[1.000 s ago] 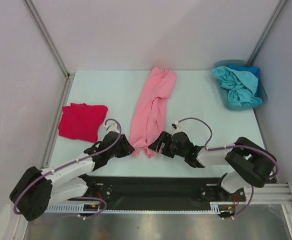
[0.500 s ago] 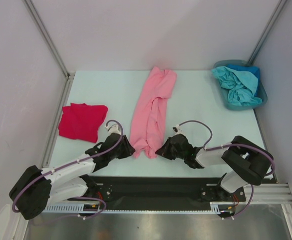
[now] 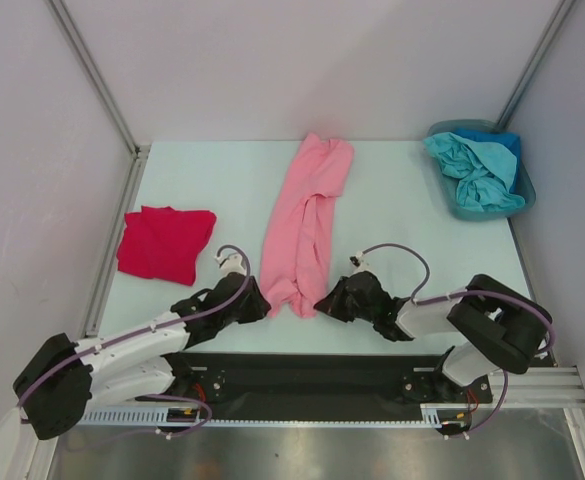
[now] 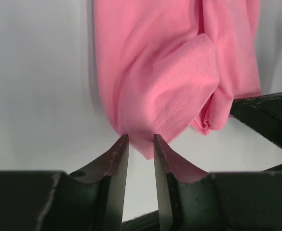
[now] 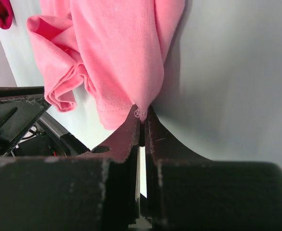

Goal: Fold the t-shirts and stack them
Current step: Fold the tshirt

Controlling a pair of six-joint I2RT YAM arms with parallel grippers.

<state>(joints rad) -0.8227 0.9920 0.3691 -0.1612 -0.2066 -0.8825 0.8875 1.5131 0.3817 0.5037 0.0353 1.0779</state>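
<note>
Arms (image 3: 142, 335) (image 3: 424, 314) stretch low, converging on pink t-shirt (image 3: 302, 225).

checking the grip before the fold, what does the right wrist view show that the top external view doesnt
Only the right wrist view: the right gripper is shut, pinching a hem corner of the pink t-shirt.
Only the top external view: that shirt's full length, and the bin at the far right holding the teal t-shirt and the blue t-shirt.
Both: the pink t-shirt's near end, with the right gripper at one side and the left gripper at the other.
</note>
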